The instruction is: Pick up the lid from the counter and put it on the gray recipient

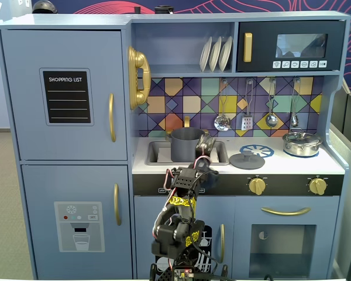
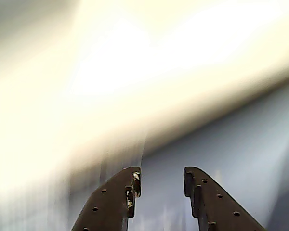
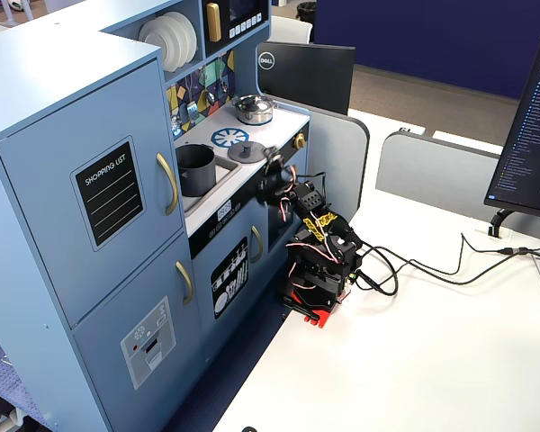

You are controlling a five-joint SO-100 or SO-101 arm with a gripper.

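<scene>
Arm (image 1: 181, 228): mounted at the table edge before the toy kitchen, reaching up to the counter front. Gripper (image 2: 160, 185): 2 fingers parted, nothing between them; wrist view beyond is a pale blur. Pot (image 1: 186, 143): dark gray, standing in the sink (image 1: 158, 153), partly masked by the gripper in a fixed view. Lid (image 1: 247, 160): flat on the counter, right of the sink, apart from the gripper. Silver pot (image 1: 302, 143): far right, lidded. 4 utensils (image 1: 247, 105) hang behind; 3 plates (image 1: 215, 54) on the shelf.
</scene>
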